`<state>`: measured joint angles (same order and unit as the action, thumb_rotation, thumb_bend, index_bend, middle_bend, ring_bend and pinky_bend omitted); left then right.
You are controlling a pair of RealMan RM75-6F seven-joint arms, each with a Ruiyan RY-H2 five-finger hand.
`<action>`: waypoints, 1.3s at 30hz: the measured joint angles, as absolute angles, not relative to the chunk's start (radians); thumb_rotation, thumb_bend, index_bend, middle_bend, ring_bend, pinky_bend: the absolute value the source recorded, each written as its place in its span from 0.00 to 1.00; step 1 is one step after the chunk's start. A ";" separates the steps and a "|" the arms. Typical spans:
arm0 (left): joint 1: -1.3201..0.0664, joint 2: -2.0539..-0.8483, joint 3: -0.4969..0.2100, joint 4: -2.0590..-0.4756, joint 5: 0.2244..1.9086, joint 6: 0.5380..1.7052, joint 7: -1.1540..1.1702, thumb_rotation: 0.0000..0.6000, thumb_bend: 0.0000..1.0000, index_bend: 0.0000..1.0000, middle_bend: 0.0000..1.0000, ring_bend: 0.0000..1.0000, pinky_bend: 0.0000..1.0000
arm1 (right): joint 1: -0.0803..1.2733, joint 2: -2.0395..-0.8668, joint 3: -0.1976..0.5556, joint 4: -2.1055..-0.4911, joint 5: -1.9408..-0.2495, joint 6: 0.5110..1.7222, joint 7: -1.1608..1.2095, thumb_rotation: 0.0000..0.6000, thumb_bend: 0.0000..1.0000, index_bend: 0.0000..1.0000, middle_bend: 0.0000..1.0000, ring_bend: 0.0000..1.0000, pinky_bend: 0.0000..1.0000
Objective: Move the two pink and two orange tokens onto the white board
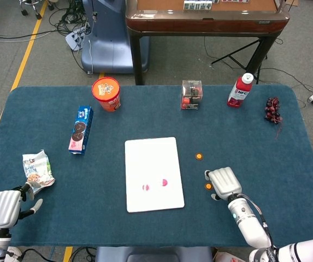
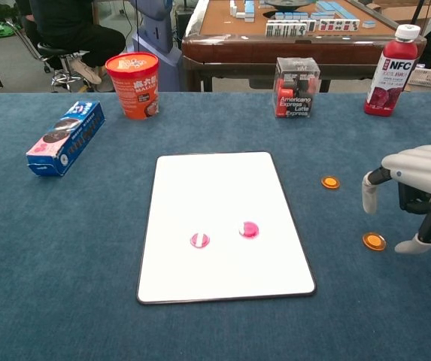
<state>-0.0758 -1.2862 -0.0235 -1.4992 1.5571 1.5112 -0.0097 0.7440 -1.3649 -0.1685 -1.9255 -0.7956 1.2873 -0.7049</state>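
Head view, progress: two pink tokens are lying on the white board, toward its near half; this half of the task is reading as done.
Head view, remaining: two orange tokens are lying on the bare tabletop, off the board's right edge, one further back and one nearer the front edge. Both are still to be moved.
Head view, right hand: the right hand is hovering palm-down just beside the nearer orange token, between the board and the right edge of the tabletop. Its fingers are holding nothing.
Head view, left hand: the left hand is sitting at the front left corner of the tabletop, near a snack bag, fingers loosely apart and empty.

Chest view, progress: both pink tokens are resting inside the board, apart from each other.
Chest view, remaining: the nearer orange token is lying between the board's right edge and the right hand.
Chest view, right hand: the right hand is poised over the tabletop with fingers spread and pointing down, empty, one fingertip just beside the nearer orange token.
Chest view, left hand: not visible here.
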 measured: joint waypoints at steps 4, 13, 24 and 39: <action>-0.074 -1.283 -0.020 -1.504 1.556 1.512 -0.008 1.00 0.28 0.52 0.65 0.64 0.78 | 0.726 -1.373 -0.154 -1.900 -0.794 1.267 -0.696 1.00 0.14 0.38 1.00 1.00 1.00; -0.069 -1.287 -0.011 -1.490 1.551 1.510 -0.018 1.00 0.28 0.52 0.65 0.64 0.78 | 0.701 -1.402 -0.119 -1.838 -0.764 1.212 -0.695 1.00 0.19 0.38 1.00 1.00 1.00; -0.068 -1.288 -0.010 -1.490 1.551 1.514 -0.021 1.00 0.28 0.52 0.65 0.64 0.78 | 0.685 -1.426 -0.082 -1.794 -0.738 1.165 -0.707 1.00 0.19 0.38 1.00 1.00 1.00; -0.059 -1.301 0.004 -1.472 1.549 1.509 -0.027 1.00 0.28 0.52 0.65 0.64 0.78 | 0.681 -1.456 -0.049 -1.767 -0.732 1.137 -0.730 1.00 0.23 0.38 1.00 1.00 1.00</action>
